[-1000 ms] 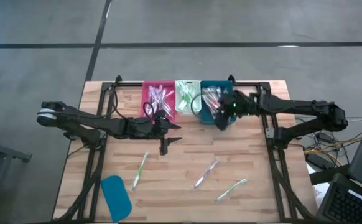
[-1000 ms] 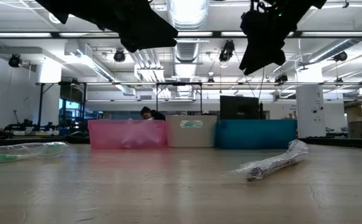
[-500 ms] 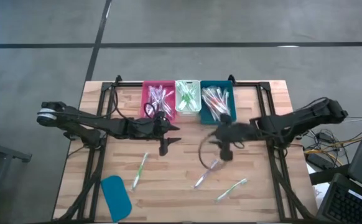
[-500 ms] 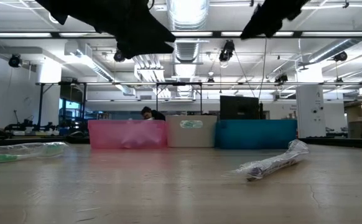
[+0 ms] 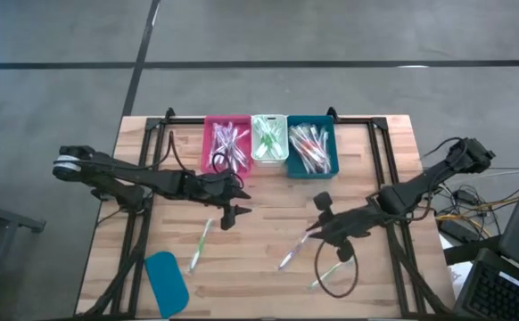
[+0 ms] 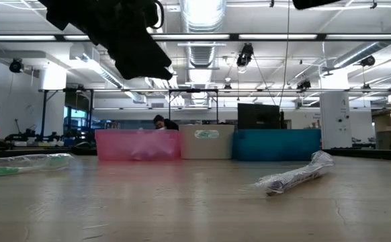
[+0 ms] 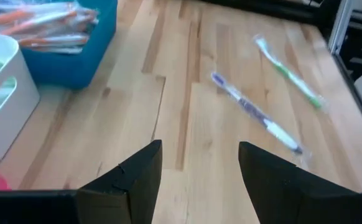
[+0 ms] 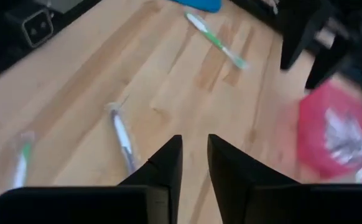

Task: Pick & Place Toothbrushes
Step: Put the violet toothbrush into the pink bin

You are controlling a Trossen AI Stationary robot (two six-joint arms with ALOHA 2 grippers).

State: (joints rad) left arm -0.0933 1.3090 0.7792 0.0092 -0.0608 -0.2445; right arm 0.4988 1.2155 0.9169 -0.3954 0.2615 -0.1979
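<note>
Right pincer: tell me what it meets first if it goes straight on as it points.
Likely the bare table top ahead of the right pincer; depth is unclear.

Both arms are dark, near-black jointed links. The left arm [image 5: 135, 178] carries a pale grey ring at its outer joint and a thin black cable along its links. The right arm [image 5: 420, 183] trails a black cable that hangs in a loose loop below its wrist. Each arm ends in two flat black fingers with angled, wedge-like tips: the left fingers [image 7: 131, 180] look matt, and the right fingers [image 8: 165, 168] likewise.
</note>
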